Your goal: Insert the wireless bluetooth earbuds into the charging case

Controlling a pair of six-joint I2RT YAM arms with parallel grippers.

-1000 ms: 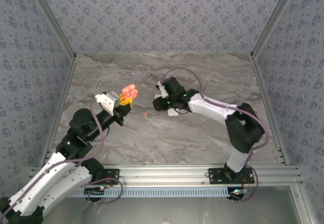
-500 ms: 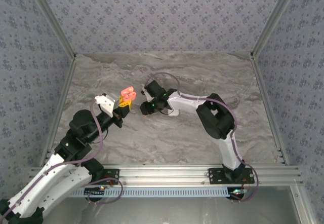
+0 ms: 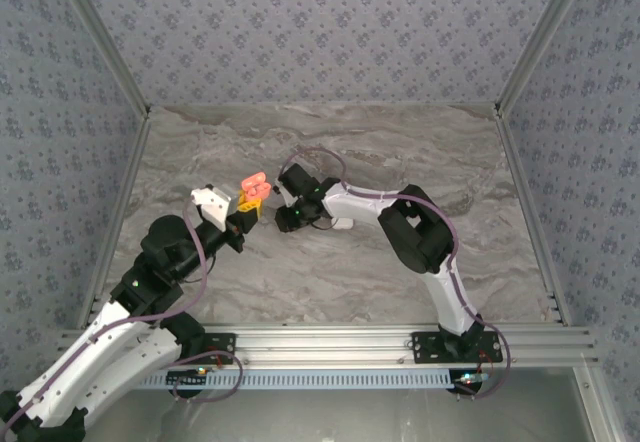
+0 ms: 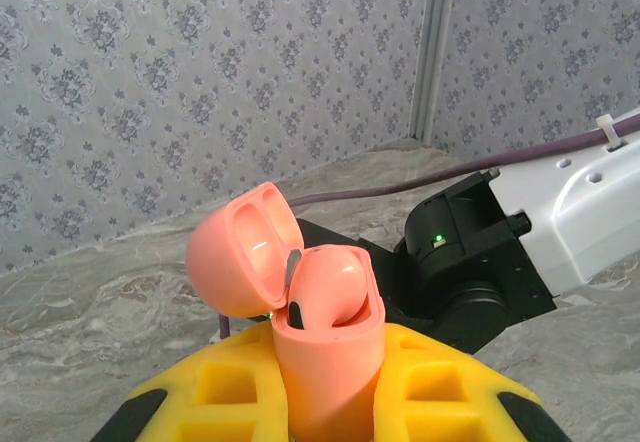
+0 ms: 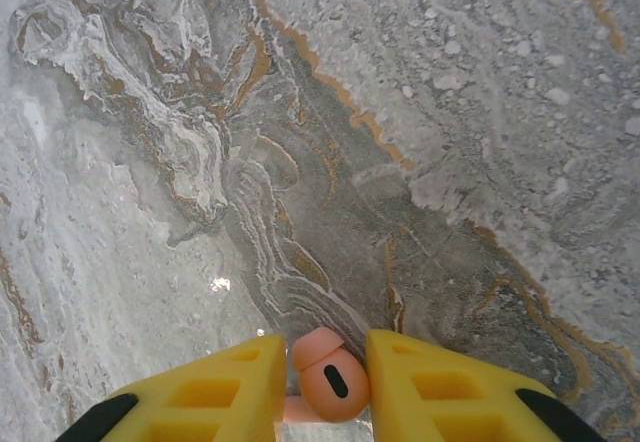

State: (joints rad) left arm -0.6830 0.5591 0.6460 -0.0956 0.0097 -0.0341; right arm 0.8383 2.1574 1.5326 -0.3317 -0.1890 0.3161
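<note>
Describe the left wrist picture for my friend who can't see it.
A coral-pink earbud charging case, its lid flipped open, stands upright, held by the left gripper between its yellow fingers. Close behind it is the right arm's black-and-white wrist with a purple cable, over a marbled table and patterned wall.

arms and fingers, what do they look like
The left arm and right arm have white links with black joints and a purple cable alongside. The fingers are yellow with square recesses and black trim. A green light glows on the right wrist.
</note>
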